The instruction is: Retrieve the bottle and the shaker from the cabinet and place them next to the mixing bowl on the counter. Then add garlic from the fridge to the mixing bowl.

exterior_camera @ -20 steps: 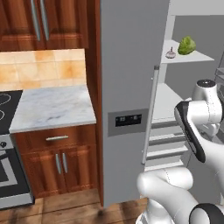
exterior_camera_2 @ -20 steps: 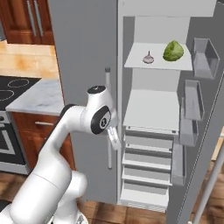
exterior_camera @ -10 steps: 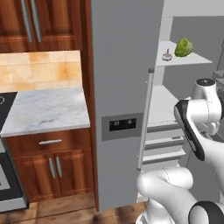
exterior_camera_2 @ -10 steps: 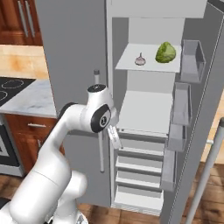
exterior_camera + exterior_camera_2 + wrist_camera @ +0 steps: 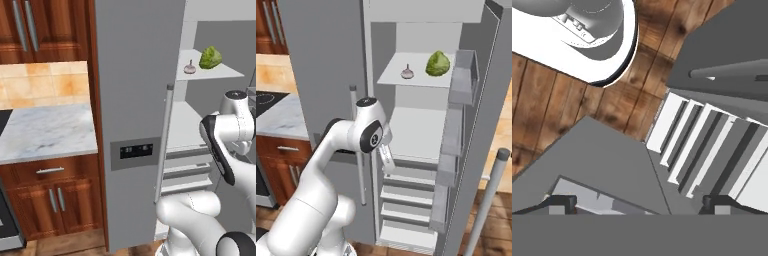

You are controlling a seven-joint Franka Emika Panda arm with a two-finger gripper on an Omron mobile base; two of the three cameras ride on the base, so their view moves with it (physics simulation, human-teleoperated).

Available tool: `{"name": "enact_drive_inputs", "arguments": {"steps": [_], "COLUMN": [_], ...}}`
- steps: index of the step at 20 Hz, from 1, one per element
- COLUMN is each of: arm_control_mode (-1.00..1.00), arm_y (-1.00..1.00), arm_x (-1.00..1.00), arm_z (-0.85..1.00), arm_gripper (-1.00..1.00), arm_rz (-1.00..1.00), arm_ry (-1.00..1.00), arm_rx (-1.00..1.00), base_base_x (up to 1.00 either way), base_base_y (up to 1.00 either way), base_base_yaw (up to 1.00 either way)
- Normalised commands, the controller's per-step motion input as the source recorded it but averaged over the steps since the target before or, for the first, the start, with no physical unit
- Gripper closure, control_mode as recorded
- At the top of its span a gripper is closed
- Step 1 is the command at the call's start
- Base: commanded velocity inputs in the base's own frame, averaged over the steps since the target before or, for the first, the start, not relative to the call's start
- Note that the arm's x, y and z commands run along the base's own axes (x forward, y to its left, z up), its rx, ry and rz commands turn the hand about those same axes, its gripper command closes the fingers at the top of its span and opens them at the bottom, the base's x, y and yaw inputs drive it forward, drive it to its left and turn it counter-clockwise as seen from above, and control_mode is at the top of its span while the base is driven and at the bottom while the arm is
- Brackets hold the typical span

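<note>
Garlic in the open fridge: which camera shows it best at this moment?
The right base view. The garlic sits in the open on the upper fridge shelf, seen nearly head-on, left of the green leafy vegetable. The left base view shows it smaller, at an angle, past the fridge door's edge. The hand view points down at the floor and lower drawers.

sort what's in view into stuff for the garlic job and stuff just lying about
For the job:
- garlic, on the upper fridge shelf
- fridge, door open
- counter
- gripper, its jaws open, holding nothing

Just lying about:
- green leafy vegetable, beside the garlic on the same shelf
- stove, next to the counter
</note>
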Motion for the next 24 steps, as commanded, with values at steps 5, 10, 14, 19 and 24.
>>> {"name": "enact_drive_inputs", "arguments": {"steps": [5,10,14,19,24], "arm_control_mode": [1.00,1.00,1.00,-1.00,-1.00], "arm_y": [0.00,0.00,0.00,-0.01,-0.01], "arm_x": [0.00,0.00,0.00,0.07,0.13], "arm_z": [0.00,0.00,0.00,0.00,0.29], "arm_gripper": [-1.00,-1.00,-1.00,-1.00,-1.00], "arm_rz": [0.00,0.00,0.00,0.07,0.13], "arm_ry": [0.00,0.00,0.00,-0.01,-0.05], "arm_rx": [0.00,0.00,0.00,0.00,-0.06], "base_base_x": [0.36,0.06,0.18,0.07,0.00], "base_base_y": [-0.59,-0.04,-0.01,0.00,0.00], "base_base_yaw": [0.13,0.07,0.10,0.03,0.00]}}
